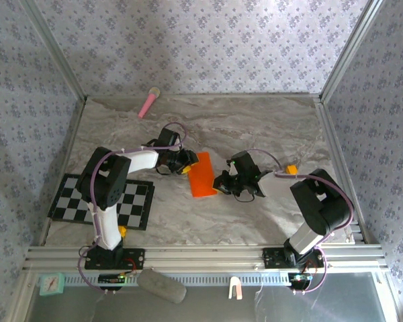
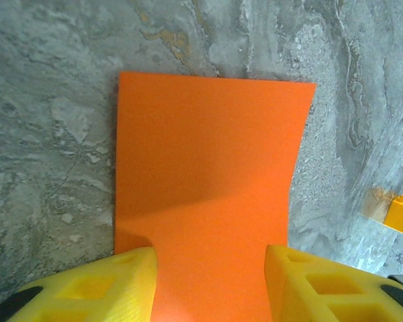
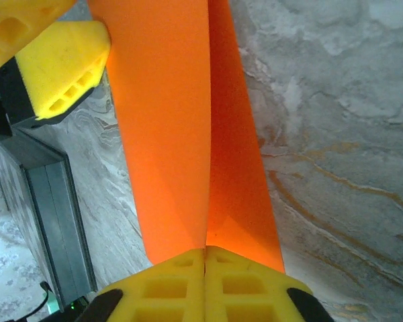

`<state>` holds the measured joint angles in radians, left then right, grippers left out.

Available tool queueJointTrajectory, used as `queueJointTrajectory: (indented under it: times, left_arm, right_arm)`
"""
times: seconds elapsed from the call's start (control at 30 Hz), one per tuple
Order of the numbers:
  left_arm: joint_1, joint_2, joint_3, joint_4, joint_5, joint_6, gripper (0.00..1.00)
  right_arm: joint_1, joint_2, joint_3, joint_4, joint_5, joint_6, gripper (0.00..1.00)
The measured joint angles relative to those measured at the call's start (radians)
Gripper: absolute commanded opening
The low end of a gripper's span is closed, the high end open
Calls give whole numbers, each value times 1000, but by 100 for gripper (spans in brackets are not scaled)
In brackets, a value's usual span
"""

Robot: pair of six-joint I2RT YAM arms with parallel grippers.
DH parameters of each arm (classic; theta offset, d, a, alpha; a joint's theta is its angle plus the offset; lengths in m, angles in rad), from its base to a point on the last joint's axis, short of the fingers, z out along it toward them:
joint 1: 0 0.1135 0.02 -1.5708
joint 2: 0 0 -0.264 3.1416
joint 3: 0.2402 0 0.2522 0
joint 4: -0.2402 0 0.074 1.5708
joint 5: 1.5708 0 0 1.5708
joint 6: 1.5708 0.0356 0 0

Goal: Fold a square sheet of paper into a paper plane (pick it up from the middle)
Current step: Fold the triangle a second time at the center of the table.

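Observation:
The orange square sheet of paper [image 1: 203, 174] lies mid-table, folded lengthwise so one half lies over the other. My right gripper [image 1: 223, 182] is shut on the near right corner of the upper layer; in the right wrist view its yellow fingertips [image 3: 205, 253] meet on the paper [image 3: 181, 121]. My left gripper [image 1: 185, 162] stands at the sheet's left edge. In the left wrist view it is open [image 2: 211, 288], its fingers [image 2: 121, 285] astride the paper [image 2: 208, 168], which runs between them. No pointed plane shape shows.
A pink stick [image 1: 148, 102] lies at the back left by the wall. The black-and-white checkered mat [image 1: 102, 201] lies under the left arm. A small yellow block [image 2: 399, 213] sits by the right arm. Metal rails frame the marbled table [image 1: 255, 121].

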<state>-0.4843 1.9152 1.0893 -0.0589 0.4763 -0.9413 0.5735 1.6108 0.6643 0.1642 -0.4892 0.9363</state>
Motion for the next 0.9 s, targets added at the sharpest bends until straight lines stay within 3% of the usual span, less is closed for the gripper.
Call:
queueJointTrajectory:
  times: [0.23, 0.7, 0.9]
  left_arm:
    - [0, 0, 0, 21, 35, 25, 54]
    - [0, 37, 13, 49, 30, 47, 33]
    - [0, 40, 13, 30, 24, 65, 25]
  right_arm:
    - [0, -37, -26, -34, 40, 5, 2]
    - [38, -92, -10, -116, 89, 14, 0]
    - [43, -23, 87, -119, 40, -21, 0]
